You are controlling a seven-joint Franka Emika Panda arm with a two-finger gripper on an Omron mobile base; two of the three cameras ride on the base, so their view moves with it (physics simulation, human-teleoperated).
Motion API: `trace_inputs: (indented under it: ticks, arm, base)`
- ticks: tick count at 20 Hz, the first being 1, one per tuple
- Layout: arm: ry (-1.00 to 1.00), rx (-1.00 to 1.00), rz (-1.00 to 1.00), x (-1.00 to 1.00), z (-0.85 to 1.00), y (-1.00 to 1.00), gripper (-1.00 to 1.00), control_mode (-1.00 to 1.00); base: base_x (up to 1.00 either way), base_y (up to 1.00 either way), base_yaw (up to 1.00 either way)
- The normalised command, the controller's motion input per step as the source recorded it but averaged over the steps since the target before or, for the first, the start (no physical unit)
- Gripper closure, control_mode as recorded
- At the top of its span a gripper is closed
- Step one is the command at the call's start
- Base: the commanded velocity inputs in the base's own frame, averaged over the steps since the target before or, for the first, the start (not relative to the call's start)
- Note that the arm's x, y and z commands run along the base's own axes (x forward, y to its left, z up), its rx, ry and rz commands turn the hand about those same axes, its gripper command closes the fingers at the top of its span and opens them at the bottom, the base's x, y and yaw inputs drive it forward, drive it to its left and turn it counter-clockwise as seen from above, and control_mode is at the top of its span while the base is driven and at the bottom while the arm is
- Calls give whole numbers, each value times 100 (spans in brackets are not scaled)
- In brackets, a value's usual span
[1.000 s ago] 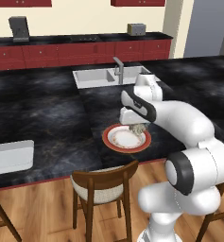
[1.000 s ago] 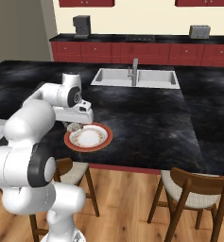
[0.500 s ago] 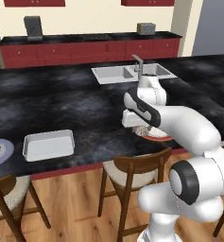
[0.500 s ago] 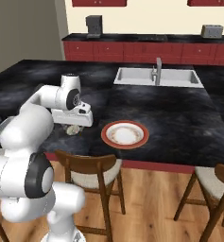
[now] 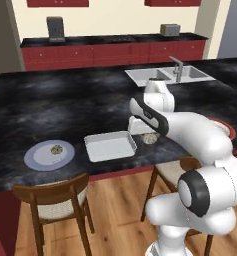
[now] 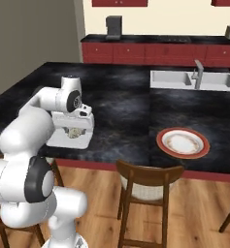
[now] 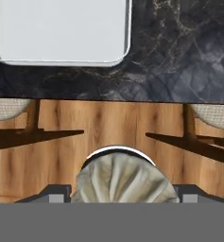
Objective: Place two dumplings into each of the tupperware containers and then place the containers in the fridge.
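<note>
My gripper (image 5: pixel 150 138) is shut on a mottled beige dumpling (image 7: pixel 125 177) and holds it just above the black counter. One white tupperware container (image 5: pixel 110 146) lies empty on the counter near the front edge, right beside the held dumpling. In the right base view my gripper (image 6: pixel 75 132) hangs in front of that container (image 6: pixel 63 140). In the hand view the container (image 7: pixel 61 30) sits at the top left. Another dumpling (image 5: pixel 55 148) lies on a pale blue-grey plate (image 5: pixel 42 159) further left. A second container is out of view.
The red-rimmed plate (image 6: pixel 183 142) lies to the right, and the sink (image 6: pixel 194 80) is set in the counter behind it. Wooden chairs (image 5: pixel 52 197) stand under the counter's front edge (image 7: pixel 132 99). A tall grey-brown surface (image 6: pixel 34 48) rises at far left; I cannot tell whether it is the fridge.
The base has driven left, so both base views shifted: the red-rimmed plate slid to the right, and the container and the blue-grey plate came into view. The dumpling stays in my gripper.
</note>
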Motion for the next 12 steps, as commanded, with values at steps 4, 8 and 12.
trace_inputs:
  ticks: [4, 8, 12]
  arm:
    - [0, 0, 0, 0, 0, 0, 100, 100]
    - [0, 0, 0, 0, 0, 0, 100, 100]
    - [0, 0, 0, 0, 0, 0, 100, 100]
  base:
    - [43, 69, 0]
    - [33, 45, 0]
    - [2, 64, 0]
